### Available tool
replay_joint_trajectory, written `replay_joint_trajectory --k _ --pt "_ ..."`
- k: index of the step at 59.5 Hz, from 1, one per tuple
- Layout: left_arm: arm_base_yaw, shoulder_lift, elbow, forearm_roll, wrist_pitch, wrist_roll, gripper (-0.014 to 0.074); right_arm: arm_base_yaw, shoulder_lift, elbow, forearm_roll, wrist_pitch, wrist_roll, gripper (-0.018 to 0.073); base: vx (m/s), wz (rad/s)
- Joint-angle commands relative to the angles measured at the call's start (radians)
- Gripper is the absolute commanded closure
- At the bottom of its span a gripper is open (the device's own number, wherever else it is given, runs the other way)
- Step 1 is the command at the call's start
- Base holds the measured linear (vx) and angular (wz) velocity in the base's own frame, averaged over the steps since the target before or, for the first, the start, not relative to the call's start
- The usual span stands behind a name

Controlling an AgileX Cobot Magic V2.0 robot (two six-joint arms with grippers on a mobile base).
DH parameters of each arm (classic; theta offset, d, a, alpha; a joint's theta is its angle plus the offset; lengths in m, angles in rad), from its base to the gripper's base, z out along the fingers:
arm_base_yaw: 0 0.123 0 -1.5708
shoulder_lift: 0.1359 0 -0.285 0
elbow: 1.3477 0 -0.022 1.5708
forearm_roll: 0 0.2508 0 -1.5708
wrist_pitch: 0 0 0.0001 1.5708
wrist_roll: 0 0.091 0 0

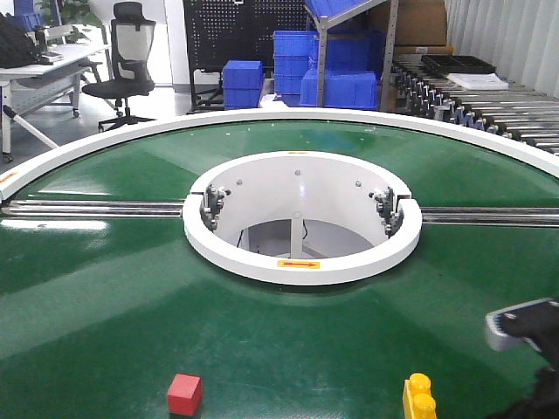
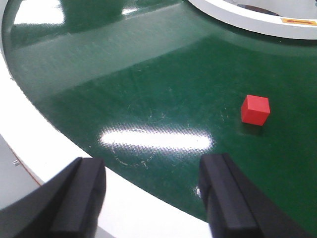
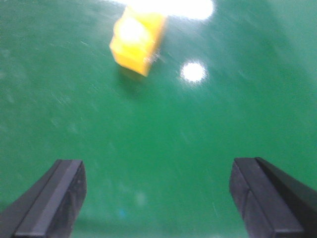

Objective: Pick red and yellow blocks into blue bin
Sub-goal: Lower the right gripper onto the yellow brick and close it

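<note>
A small red cube (image 1: 184, 394) sits on the green belt near the front edge, left of centre. In the left wrist view the red cube (image 2: 255, 109) lies ahead and to the right of my left gripper (image 2: 153, 196), which is open and empty over the belt's white rim. The yellow studded brick (image 1: 419, 398) stands at the front right. In the right wrist view this yellow brick (image 3: 136, 42) is blurred and lies ahead, slightly left of my right gripper (image 3: 158, 198), which is open and holds nothing. The blue bin is out of view.
The round green belt (image 1: 105, 297) circles a white central ring (image 1: 301, 266) and has a white outer rim (image 2: 74, 153). Part of my right arm (image 1: 524, 325) shows at the front right. Stacked blue crates (image 1: 336, 65), a roller conveyor (image 1: 489, 109) and an office chair (image 1: 127, 61) stand behind.
</note>
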Motion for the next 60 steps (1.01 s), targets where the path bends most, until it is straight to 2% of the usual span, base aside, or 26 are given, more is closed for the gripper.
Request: replay_joint_trajectory --k 1,10,21,41,60 --pt "-0.001 0.011 -0.023 -0.011 -0.073 -0.005 0.0062 0.034 0.068 -0.086 -0.039 -0.06 0.053 -0.0074 0.0 0.0" --pt "-0.001 0.011 -0.023 -0.011 -0.073 -0.006 0.0062 0.041 0.217 -0.19 -0.078 -0.068 0.219 -0.0065 0.0 0.0" --pt "-0.001 0.011 -0.023 -0.011 -0.073 -0.006 0.0062 0.041 0.407 -0.304 -0.078 -0.072 0.319 -0.0055 0.0 0.0" --pt "-0.001 0.011 -0.023 -0.011 -0.076 -0.006 0.0062 0.041 0.594 -0.398 -0.073 -0.128 0.334 0.0023 0.0 0.0" --pt "-0.001 0.011 -0.023 -0.011 -0.077 -0.006 0.0062 0.041 0.602 -0.397 -0.073 -0.117 0.331 0.0238 0.0 0.0"
